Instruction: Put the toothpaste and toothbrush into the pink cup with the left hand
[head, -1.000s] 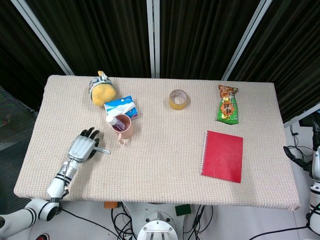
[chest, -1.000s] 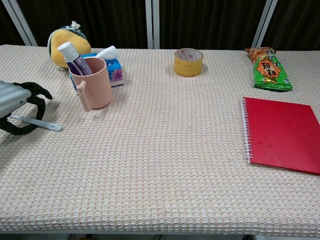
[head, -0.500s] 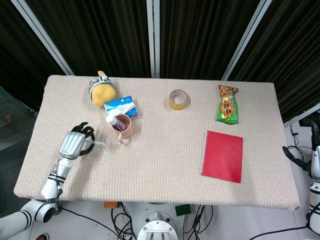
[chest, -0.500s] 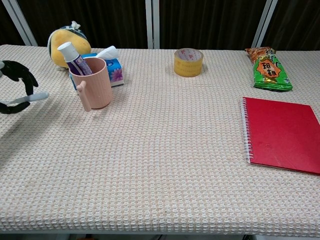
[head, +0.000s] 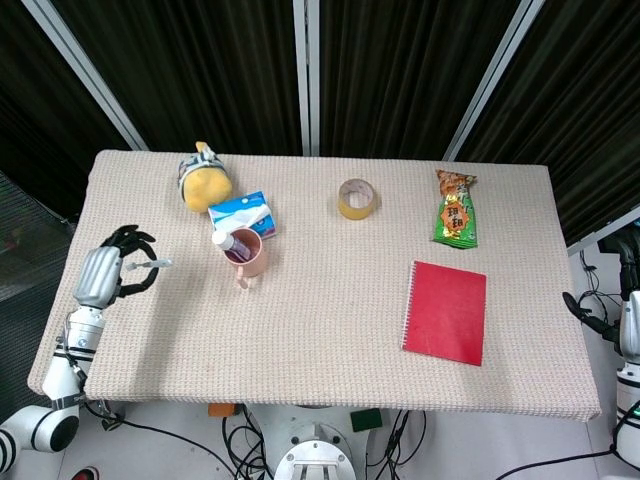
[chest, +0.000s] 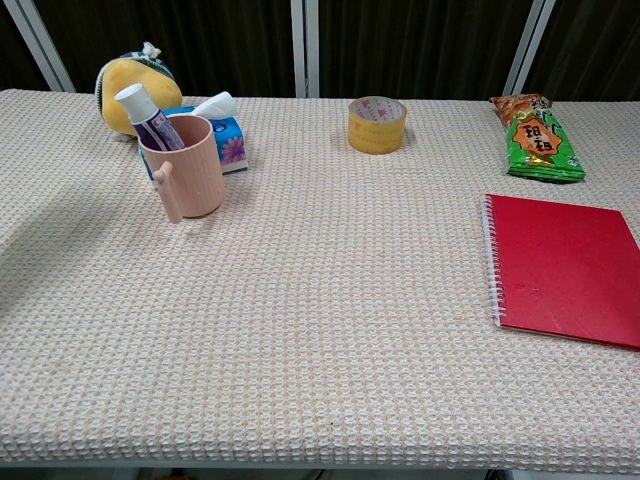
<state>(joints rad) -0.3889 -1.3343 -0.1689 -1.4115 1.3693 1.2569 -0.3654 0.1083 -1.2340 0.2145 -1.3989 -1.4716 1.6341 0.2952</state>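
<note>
Beige woven table (head: 300, 300), and the left hand (head: 100, 275) has swung up and out to the left edge, gone from the chest view, fingers clenched around the toothbrush (head: 150, 266) it has lifted off the cloth. The cup (head: 246, 254) stands near the back-left corner with the toothpaste (head: 232, 243) already inside. So the brush is up and only needs carrying right; the right hand is idle off the table's right edge.

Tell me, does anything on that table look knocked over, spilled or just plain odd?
Nothing looks spilled or broken. The pink cup stands upright with the toothpaste leaning inside it. The only loose end: the toothbrush is not in the cup; the left hand holds it above the table's left edge.
</note>
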